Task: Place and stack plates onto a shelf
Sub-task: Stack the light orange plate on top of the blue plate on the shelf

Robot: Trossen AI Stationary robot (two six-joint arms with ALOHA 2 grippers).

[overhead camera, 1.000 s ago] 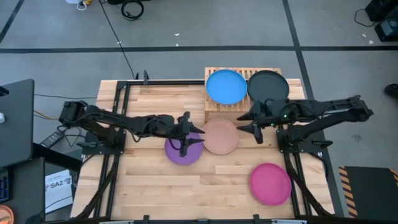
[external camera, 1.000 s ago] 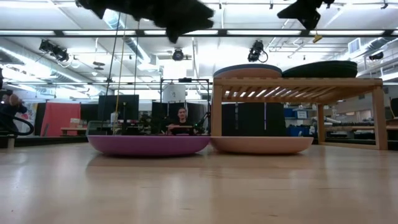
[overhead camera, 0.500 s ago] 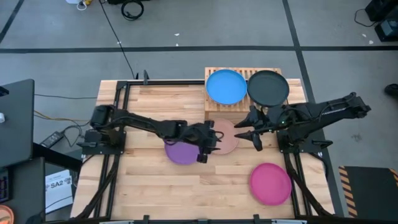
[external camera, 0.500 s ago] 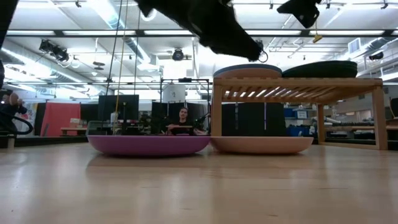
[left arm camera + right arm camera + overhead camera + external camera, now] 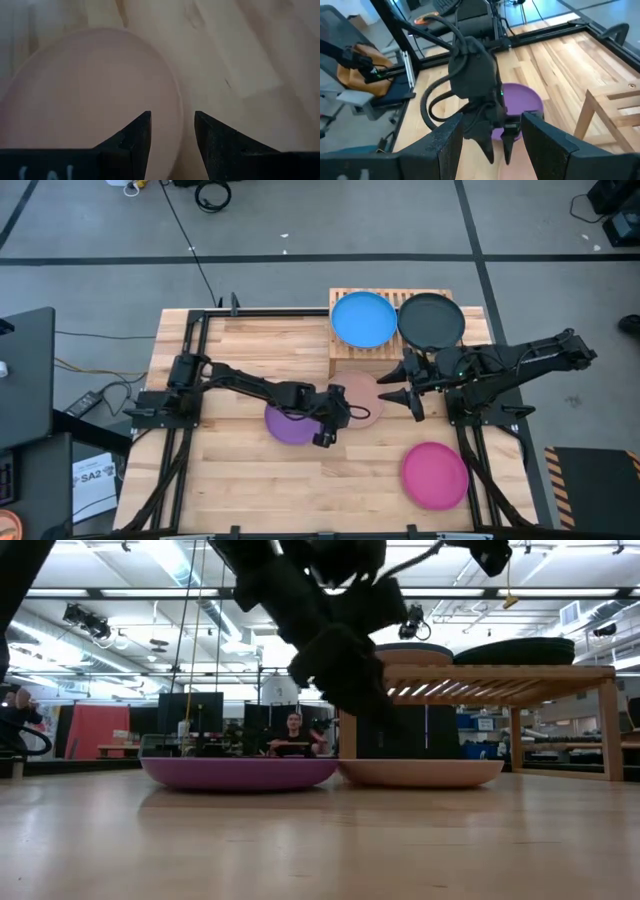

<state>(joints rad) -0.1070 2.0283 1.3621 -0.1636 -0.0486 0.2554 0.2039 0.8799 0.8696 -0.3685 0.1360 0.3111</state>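
Note:
A peach plate (image 5: 365,395) lies flat on the table just in front of the shelf (image 5: 343,358), beside a purple plate (image 5: 285,425). My left gripper (image 5: 340,415) is open and points down above the peach plate's near-left rim (image 5: 172,107). Its fingers stand on either side of the rim, and in the low view they hang clear above the plate (image 5: 420,772). My right gripper (image 5: 392,383) is open and empty above the peach plate's right edge. A blue plate (image 5: 364,319) and a black plate (image 5: 431,319) lie on the shelf top.
A magenta plate (image 5: 435,475) lies near the table's front right. The shelf's legs (image 5: 348,730) stand right behind the peach plate. Bare planks lie along the table's left and front. A person (image 5: 293,730) sits in the room far behind the table.
My left gripper has gone from over the purple plate toward the table's right edge, to the peach plate's rim, and has come down closer to the table. The plates have not moved.

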